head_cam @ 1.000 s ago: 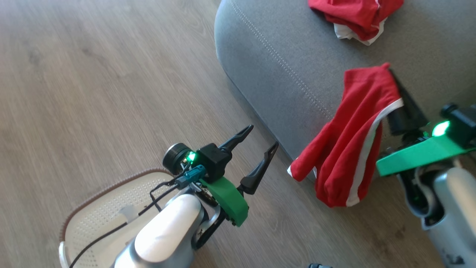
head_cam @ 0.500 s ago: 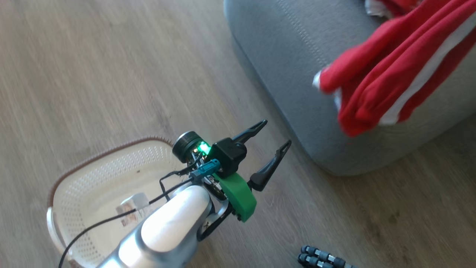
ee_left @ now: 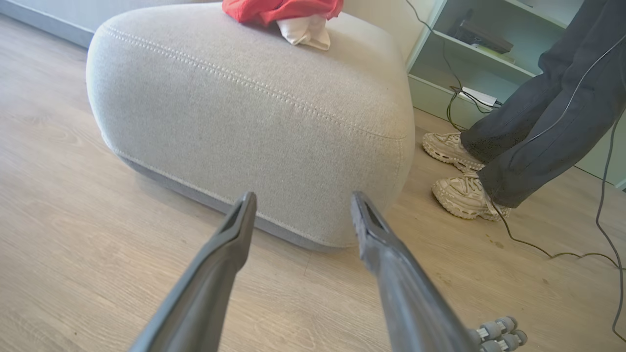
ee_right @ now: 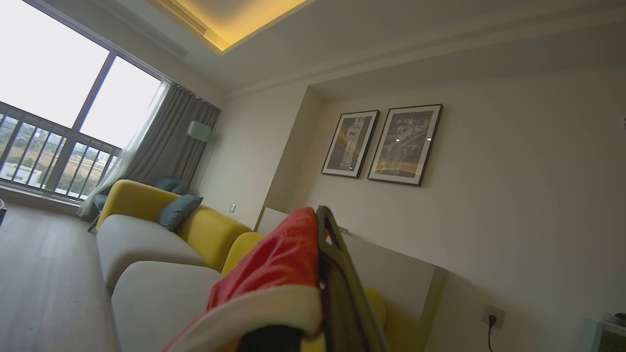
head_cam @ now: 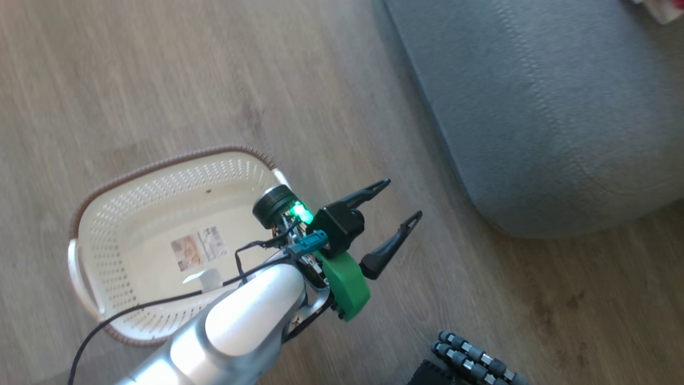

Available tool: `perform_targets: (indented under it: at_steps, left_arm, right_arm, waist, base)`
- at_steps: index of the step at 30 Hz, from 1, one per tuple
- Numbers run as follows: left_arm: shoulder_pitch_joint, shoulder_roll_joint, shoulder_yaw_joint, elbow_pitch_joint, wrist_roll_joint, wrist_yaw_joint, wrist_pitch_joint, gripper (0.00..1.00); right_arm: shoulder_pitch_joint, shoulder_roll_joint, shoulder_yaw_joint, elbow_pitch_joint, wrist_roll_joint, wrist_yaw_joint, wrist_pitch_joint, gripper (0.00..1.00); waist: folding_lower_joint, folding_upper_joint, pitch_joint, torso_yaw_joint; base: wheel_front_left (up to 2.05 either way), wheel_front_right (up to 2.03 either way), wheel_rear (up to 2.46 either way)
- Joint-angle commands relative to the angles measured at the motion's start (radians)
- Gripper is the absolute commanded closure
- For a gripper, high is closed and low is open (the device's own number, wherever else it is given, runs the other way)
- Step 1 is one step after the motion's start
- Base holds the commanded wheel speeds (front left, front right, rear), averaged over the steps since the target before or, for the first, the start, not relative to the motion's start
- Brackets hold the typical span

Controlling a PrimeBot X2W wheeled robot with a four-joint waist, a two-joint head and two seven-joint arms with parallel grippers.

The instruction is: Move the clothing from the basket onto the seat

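Left hand [head_cam: 403, 199] spread, over floor [head_cam: 160, 80] beside basket [head_cam: 139, 195]; seat [head_cam: 534, 117] upper right.

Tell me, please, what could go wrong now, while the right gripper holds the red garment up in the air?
1. The right gripper seems to pinch the red garment close to its fingertips; the cloth may slip out before it is over the seat.
2. A person's shoes and a floor cable lie beside the seat; a wide swing might reach them.

Wooden floor [head_cam: 160, 80] bearing cream basket [head_cam: 214, 169], grey seat [head_cam: 534, 107], a person's pale shoes [ee_left: 462, 195] and trailing cable [ee_left: 562, 254].
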Motion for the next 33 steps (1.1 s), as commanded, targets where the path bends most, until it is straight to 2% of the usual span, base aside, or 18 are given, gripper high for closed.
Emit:
perform_targets:
  at_steps: [1,5,10,13,14,19,24,29,33]
  left_arm:
    - [-0.031,0.002,0.003,-0.022,-0.012,-0.006,-0.005,0.0]
    - [-0.049,0.003,-0.028,-0.014,-0.02,-0.006,-0.005,0.0]
    - [-0.064,0.015,-0.039,-0.006,-0.022,-0.006,-0.005,0.0]
    - [-0.069,0.021,-0.038,-0.004,-0.02,-0.006,-0.005,0.0]
    - [-0.075,0.025,-0.034,-0.003,-0.019,-0.006,-0.005,0.0]
    - [-0.083,0.032,-0.027,0.001,-0.013,-0.006,-0.005,0.0]
    - [-0.087,0.041,-0.016,0.008,-0.008,-0.005,-0.005,0.0]
    - [-0.075,0.053,0.006,0.013,-0.003,-0.005,-0.005,0.0]
    - [-0.065,0.051,0.019,0.013,0.001,-0.005,-0.005,0.0]
  right_arm:
    - [-0.076,-0.052,-0.062,0.024,-0.019,0.007,0.016,1.0]
    - [-0.2,-0.105,-0.191,0.13,-0.106,0.007,0.033,1.0]
    - [-0.256,-0.15,-0.351,0.208,-0.236,0.007,0.048,1.0]
    - [-0.241,-0.138,-0.397,0.228,-0.271,0.007,0.044,1.0]
    - [-0.223,-0.116,-0.445,0.246,-0.29,0.007,0.033,1.0]
    - [-0.212,-0.072,-0.522,0.272,-0.312,0.007,0.011,1.0]
    - [-0.234,-0.035,-0.598,0.19,-0.327,0.007,-0.036,1.0]
    - [-0.233,0.012,-0.699,0.045,-0.409,0.007,-0.041,1.0]
    - [-0.206,0.051,-0.729,0.112,-0.469,0.007,-0.03,1.0]
  waist:
    - [-0.0003,0.0,0.04,0.038]
    - [-0.0003,0.0,0.082,0.082]
    - [-0.0003,0.0,0.13,0.129]
    - [-0.0003,0.0,0.151,0.14]
    - [-0.0003,0.0,0.171,0.148]
    - [-0.0003,0.0,0.212,0.163]
    - [-0.0003,0.0,0.249,0.184]
    - [-0.0003,0.0,0.263,0.202]
    - [-0.0003,0.0,0.27,0.205]
  base:
    - [0.0,0.0,0.0]
    - [0.0,0.0,0.0]
    - [0.0,0.0,0.0]
    - [0.0,0.0,0.0]
    - [0.0,0.0,0.0]
    - [0.0,0.0,0.0]
    - [0.0,0.0,0.0]
    - [0.0,0.0,0.0]
    - [0.0,0.0,0.0]
